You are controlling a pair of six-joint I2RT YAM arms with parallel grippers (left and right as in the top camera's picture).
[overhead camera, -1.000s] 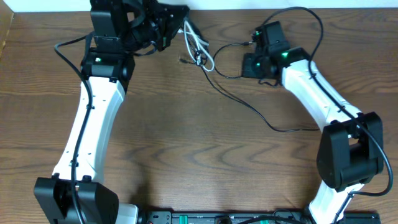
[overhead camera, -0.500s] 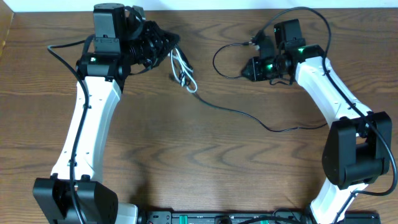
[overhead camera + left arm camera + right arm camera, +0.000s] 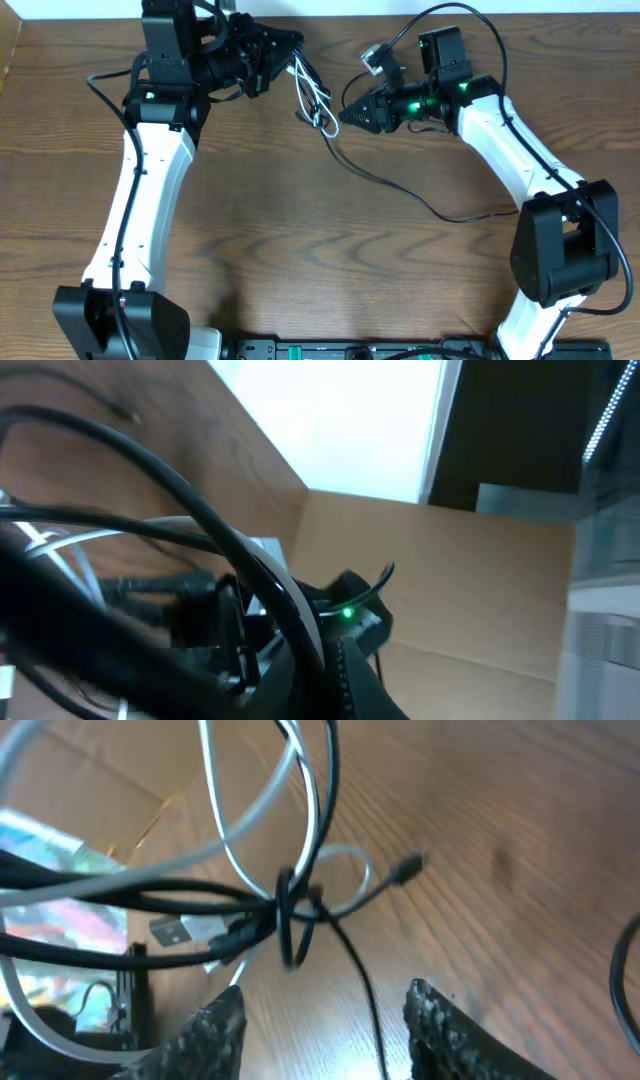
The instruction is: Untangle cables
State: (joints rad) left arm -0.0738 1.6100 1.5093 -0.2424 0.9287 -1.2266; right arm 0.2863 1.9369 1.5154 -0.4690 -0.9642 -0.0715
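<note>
Overhead view: wooden table (image 3: 300,260) with the left arm (image 3: 140,200) reaching along its far edge and the right arm (image 3: 510,150) bent in from the opposite side. The left gripper (image 3: 285,50) is pressed together on the cables (image 3: 318,100), which hang from its tip in a small bunch of black and white loops near the far edge, lifted clear of the table. One black cable (image 3: 400,190) trails from the bunch across the table towards the right arm's base. The right gripper (image 3: 350,115) points at the bunch from just beside it. In the right wrist view its fingers (image 3: 215,1030) stand spread with a thin black cable showing between them. That view also shows the knot (image 3: 288,910), where a black strand wraps the others and the white cable (image 3: 212,790) passes through, a flat USB plug (image 3: 175,932) beside it and a small plug (image 3: 408,870) on a free end. Step in hand, as judged: re-gripping to pull one strand free. The next move calls for closing the right jaws on a single strand near the knot, not on the whole crossing, while the left keeps hold
</note>
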